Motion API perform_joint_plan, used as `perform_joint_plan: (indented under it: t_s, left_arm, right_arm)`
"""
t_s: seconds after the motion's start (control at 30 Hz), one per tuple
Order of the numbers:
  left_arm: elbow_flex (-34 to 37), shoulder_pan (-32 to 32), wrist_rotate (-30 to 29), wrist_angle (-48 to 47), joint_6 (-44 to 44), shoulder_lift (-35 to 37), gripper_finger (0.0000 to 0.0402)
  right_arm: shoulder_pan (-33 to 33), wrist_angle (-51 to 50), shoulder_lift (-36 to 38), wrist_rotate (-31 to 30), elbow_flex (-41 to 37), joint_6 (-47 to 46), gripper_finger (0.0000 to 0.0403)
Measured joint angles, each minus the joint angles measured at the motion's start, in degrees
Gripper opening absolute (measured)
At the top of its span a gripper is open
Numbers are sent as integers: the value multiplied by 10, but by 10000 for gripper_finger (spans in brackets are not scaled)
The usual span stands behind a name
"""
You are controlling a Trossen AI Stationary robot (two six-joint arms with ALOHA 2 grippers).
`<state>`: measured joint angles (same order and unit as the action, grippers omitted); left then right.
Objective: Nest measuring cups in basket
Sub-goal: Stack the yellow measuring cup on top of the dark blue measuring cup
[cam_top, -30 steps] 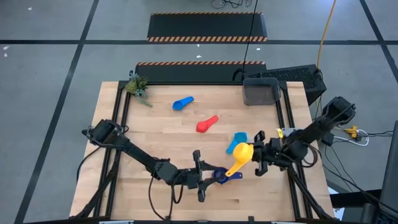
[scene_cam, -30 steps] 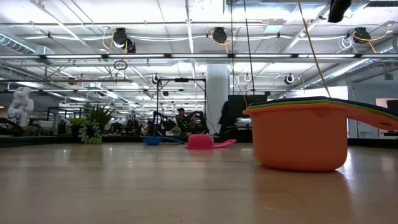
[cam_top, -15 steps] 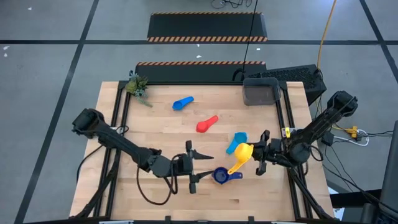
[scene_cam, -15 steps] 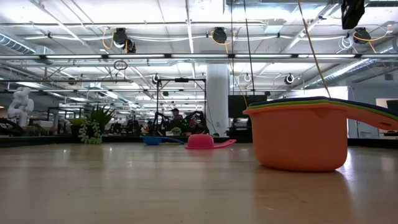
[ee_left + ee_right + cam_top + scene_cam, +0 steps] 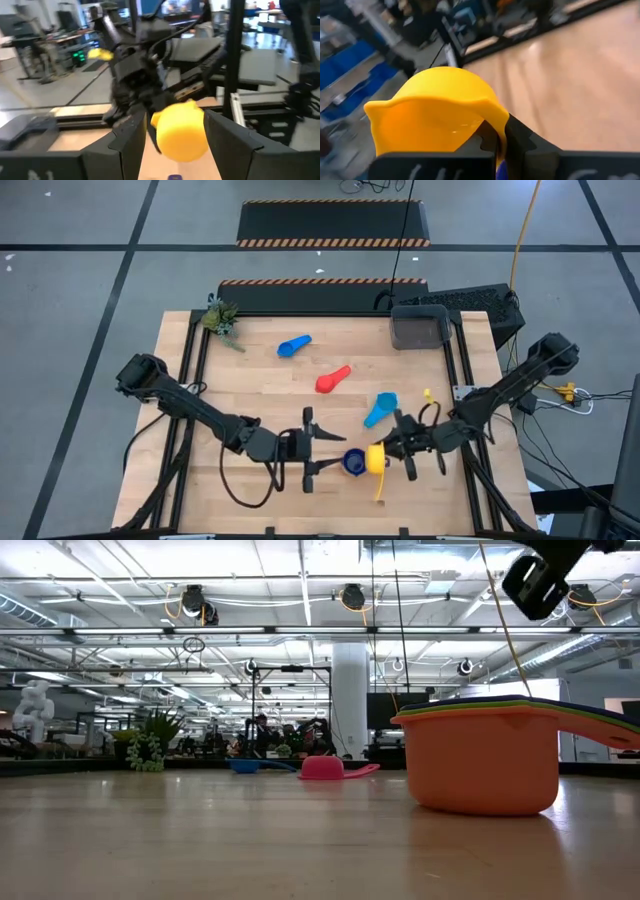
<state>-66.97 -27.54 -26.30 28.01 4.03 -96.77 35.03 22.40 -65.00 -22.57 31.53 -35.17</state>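
The right gripper (image 5: 395, 448) has its fingers closed on the yellow measuring cup (image 5: 375, 459), pinching the cup's rim; in the right wrist view the yellow cup (image 5: 437, 115) fills the space just ahead of those fingers (image 5: 492, 142). In the high view the yellow cup is held well above the near middle of the worktop (image 5: 260, 390), its handle pointing toward the near edge, just right of the navy measuring cup (image 5: 353, 463). The left wrist view looks across at the yellow cup (image 5: 181, 130) with the right arm's gripper behind it.

The left gripper (image 5: 325, 452) is held up over the near middle of the worktop, left of the navy cup, with its fingers spread open and nothing between them; its two fingers (image 5: 127, 137) frame the yellow cup in its own wrist view.

Farther out, the light blue measuring cup (image 5: 381, 407) lies right of centre, the red measuring cup (image 5: 333, 379) near the middle, and the blue measuring cup (image 5: 294, 345) toward the far side. The dark grey basket (image 5: 419, 327) stands at the far right corner of the worktop, well apart from both grippers. In the low view an orange measuring cup (image 5: 490, 762) stands close to the camera with other cups nested inside it, their green and dark rims showing just above its own.
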Motion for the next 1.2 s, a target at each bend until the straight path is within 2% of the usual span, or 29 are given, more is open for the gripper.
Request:
perform_joint_plan:
  t_s: [0.17,0.4,0.57,0.67,0.97,1.2]
  left_arm:
    - [0,1,26,-10,20,0,210]
    - [0,1,30,-6,32,-18,277]
    - [0,2,80,22,49,-33,314]
    - [0,5,120,27,48,-34,313]
    - [0,7,173,22,66,-46,271]
    - [-8,8,238,25,62,-68,267]
  right_arm:
    - [-23,22,-46,97,0,-7,0]
    - [-53,150,-136,252,0,-12,0]
    - [-74,199,-182,306,0,-35,0]
    - [-81,182,-201,319,11,-42,0]
    - [-83,177,-267,398,72,-19,0]
    - [-81,176,-298,439,98,17,0]
